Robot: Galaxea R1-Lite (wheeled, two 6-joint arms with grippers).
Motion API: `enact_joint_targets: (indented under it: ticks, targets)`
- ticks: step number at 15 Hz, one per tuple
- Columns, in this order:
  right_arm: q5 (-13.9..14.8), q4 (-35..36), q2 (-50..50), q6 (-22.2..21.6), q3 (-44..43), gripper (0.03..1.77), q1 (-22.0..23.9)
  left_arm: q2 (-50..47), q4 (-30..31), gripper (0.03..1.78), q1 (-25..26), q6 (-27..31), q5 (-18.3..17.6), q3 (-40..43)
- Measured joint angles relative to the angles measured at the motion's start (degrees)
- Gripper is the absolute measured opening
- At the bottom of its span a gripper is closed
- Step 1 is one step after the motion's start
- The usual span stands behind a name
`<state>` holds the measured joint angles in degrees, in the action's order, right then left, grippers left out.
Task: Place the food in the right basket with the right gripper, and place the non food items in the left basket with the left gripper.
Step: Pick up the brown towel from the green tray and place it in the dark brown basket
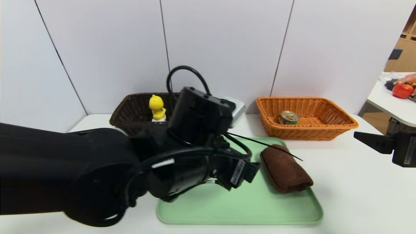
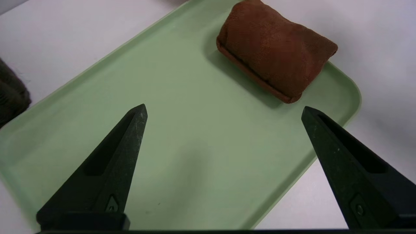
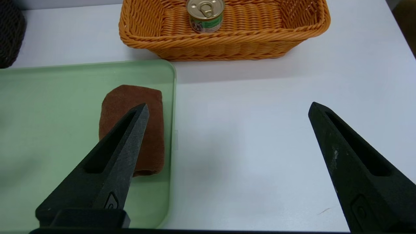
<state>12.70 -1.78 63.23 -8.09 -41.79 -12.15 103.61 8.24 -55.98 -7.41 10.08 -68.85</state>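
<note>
The tin can (image 1: 289, 117) (image 3: 205, 14) stands in the orange-tan right basket (image 1: 325, 130) (image 3: 227, 45). In the dark brown left basket (image 1: 130, 113) the yellow duck toy (image 1: 157, 108) is upright. A rolled brown towel (image 1: 284, 169) (image 2: 276, 48) (image 3: 154, 130) lies at the right side of the green tray (image 1: 240, 208) (image 2: 195, 146). My left gripper (image 2: 224, 109) hangs open over the tray's middle, with the towel just beyond its fingertips and nothing between them. My right gripper (image 3: 228, 104) (image 1: 367, 139) is open and empty over bare table to the right of the tray.
My left arm (image 1: 97, 172) fills the left foreground and hides part of the dark basket and tray. Nothing sits between the baskets at the wall. A second table with a red object (image 1: 402, 90) stands far right.
</note>
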Motion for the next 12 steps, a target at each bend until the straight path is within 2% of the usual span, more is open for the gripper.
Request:
enact_joint_targets:
  ticks: [5,10,12]
  targets:
    - [-0.13,0.33,0.62,-1.35,1.85,1.69,-0.41,9.33,-7.8,1.69,-4.07,-4.99,4.46,-12.68]
    - [-0.02,0.29,0.57,-1.85,3.47,1.69,-0.41,16.18,-15.7,1.69,-6.17,-9.31,5.9,-25.86]
    - [-0.02,0.3,0.6,-2.01,3.69,1.7,-0.41,18.97,-20.58,1.69,-6.67,-11.37,6.84,-32.61]
